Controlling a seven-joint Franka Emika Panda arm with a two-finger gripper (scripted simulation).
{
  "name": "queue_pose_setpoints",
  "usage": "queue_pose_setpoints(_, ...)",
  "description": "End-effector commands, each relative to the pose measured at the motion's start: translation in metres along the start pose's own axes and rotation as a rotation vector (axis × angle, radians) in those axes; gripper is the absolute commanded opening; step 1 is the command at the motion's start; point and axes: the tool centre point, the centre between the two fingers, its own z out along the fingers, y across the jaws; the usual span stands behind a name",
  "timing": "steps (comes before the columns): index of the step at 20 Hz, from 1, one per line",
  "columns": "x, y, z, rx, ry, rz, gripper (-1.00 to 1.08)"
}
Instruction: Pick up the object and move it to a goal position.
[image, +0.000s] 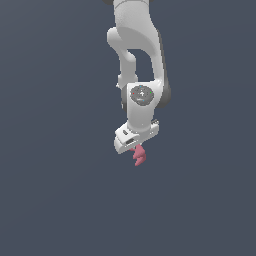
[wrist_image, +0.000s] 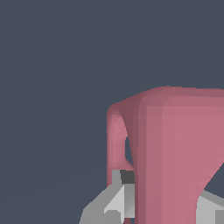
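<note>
Gripper (image: 136, 148) points down, fingers closed onto the object (image: 139, 155) — its upper part is pinched between the fingers, jagged pink lobes hanging just below the tips. Wrist view: grey fingertips (wrist_image: 114, 202) flank the pink body on both sides. Pickup looks done — carry to goal remains; no goal marker visible.

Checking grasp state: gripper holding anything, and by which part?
Yes: the gripper is shut on the pink object, fingers clamping its near end; the hooked far end sticks out.
</note>
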Motion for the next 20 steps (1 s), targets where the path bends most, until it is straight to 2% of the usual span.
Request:
queue_pose_setpoints(1, 0.003, 0.001, -0.003, 0.0, 0.001, 0.0, -1.0)
queue_pose_setpoints(9, 0.026, 0.006, -0.025, 0.0, 0.001, 0.0, -1.0)
queue_pose_setpoints(20, 0.078, 0.019, -0.073, 0.0, 0.001, 0.0, -1.0)
